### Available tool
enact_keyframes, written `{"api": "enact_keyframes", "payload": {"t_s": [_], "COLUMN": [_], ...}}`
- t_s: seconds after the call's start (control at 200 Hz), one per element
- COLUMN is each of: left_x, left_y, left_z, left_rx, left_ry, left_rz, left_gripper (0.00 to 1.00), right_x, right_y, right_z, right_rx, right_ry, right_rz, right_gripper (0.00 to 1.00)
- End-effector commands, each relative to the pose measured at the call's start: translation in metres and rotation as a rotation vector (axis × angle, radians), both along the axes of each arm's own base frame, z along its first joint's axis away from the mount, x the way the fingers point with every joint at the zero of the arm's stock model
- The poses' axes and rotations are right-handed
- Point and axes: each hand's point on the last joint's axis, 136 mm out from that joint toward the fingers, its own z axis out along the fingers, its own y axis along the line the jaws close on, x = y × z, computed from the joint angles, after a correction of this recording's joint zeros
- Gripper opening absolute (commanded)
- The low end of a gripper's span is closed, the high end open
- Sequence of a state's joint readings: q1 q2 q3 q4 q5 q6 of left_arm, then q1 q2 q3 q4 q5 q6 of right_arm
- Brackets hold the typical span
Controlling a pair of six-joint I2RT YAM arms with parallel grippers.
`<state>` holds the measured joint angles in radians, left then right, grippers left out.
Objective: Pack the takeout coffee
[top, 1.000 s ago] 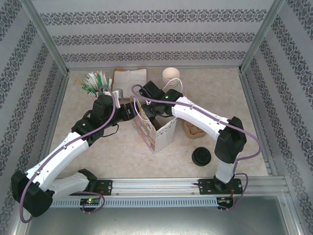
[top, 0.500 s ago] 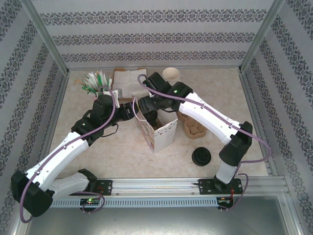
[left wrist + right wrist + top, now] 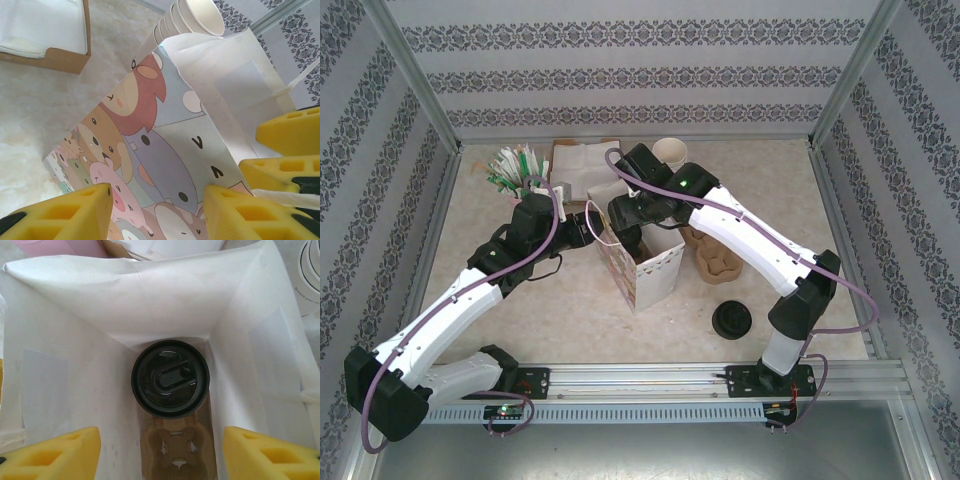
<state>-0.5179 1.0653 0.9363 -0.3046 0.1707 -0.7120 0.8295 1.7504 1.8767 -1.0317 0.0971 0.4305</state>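
Note:
The takeout coffee's black lid (image 3: 170,379) shows from above; the cup stands upright deep inside the white paper bag (image 3: 125,300), in a brown cup carrier (image 3: 177,452). My right gripper (image 3: 160,455) hangs open over the bag's mouth, apart from the lid, with nothing between its fingers. In the top view the bag (image 3: 658,272) stands mid-table with the right gripper (image 3: 630,232) above its opening. My left gripper (image 3: 585,226) is at the bag's left side. Its fingers stand apart against the cartoon-printed face (image 3: 160,140), so the left gripper (image 3: 157,215) is open.
A stack of lidless cups (image 3: 670,152) stands behind the bag, with a napkin box (image 3: 582,165) and a holder of stirrers (image 3: 518,165) at the back left. Another brown carrier (image 3: 718,262) lies right of the bag, with a loose black lid (image 3: 732,320) nearer the front.
The right arm has drawn its wrist up and back from the bag, leaving the coffee inside, and its jaws have narrowed a little. The left arm has stayed put.

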Motion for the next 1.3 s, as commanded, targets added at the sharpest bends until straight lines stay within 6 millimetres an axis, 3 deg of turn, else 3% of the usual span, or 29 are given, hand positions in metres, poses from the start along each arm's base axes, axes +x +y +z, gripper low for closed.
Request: {"api": "enact_keyframes", "payload": {"t_s": [0.0, 0.49, 0.709, 0.904, 1.119, 1.294], "left_x": [-0.002, -0.009, -0.013, -0.012, 0.021, 0.063], "left_y": [-0.002, 0.013, 0.032, 0.049, 0.08, 0.13], "left_z": [0.014, 0.032, 0.051, 0.081, 0.108, 0.107], "left_rx": [0.012, 0.088, 0.199, 0.342, 0.435, 0.448], "left_ry": [-0.028, -0.069, -0.113, -0.173, -0.137, -0.031], "left_rz": [-0.013, 0.001, 0.026, 0.036, 0.138, 0.241], "left_gripper": [0.52, 0.54, 0.55, 0.58, 0.57, 0.54], "right_x": [-0.01, -0.021, -0.023, -0.018, 0.004, 0.025], "right_y": [-0.007, -0.016, -0.023, -0.033, -0.049, -0.063], "right_z": [0.02, 0.04, 0.071, 0.108, 0.138, 0.141], "right_rx": [0.024, 0.055, 0.107, 0.143, 0.157, 0.189], "right_ry": [-0.019, -0.049, -0.156, -0.328, -0.469, -0.471], "right_rz": [-0.009, 0.007, 0.04, 0.057, 0.013, -0.022], "right_gripper": [0.64, 0.62, 0.63, 0.63, 0.63, 0.62]}}
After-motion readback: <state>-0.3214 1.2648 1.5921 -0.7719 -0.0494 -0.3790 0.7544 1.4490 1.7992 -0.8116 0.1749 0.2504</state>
